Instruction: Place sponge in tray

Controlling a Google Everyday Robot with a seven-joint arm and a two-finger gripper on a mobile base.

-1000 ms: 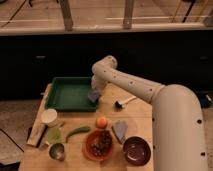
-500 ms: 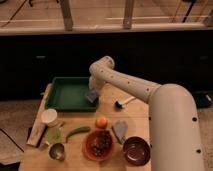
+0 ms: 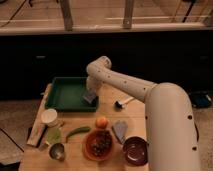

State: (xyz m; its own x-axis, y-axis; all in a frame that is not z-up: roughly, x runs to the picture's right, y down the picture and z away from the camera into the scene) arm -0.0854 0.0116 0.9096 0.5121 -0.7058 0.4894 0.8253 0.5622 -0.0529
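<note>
Dark green tray, blue sponge, orange bowl, white arm, grey-blue cloth

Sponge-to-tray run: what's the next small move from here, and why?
Probably nudge the gripper a little left, further over the tray floor, before releasing. It looks shut on the sponge, which sits right at the tray's right wall near the front corner. Opening there might leave the sponge perched on the rim.

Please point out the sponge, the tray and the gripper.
sponge (image 3: 90, 97): camera view, blue side face.
tray (image 3: 66, 94): camera view, bare green floor.
gripper (image 3: 90, 92): camera view, fingertips, over tray's right end, shut on sponge.
</note>
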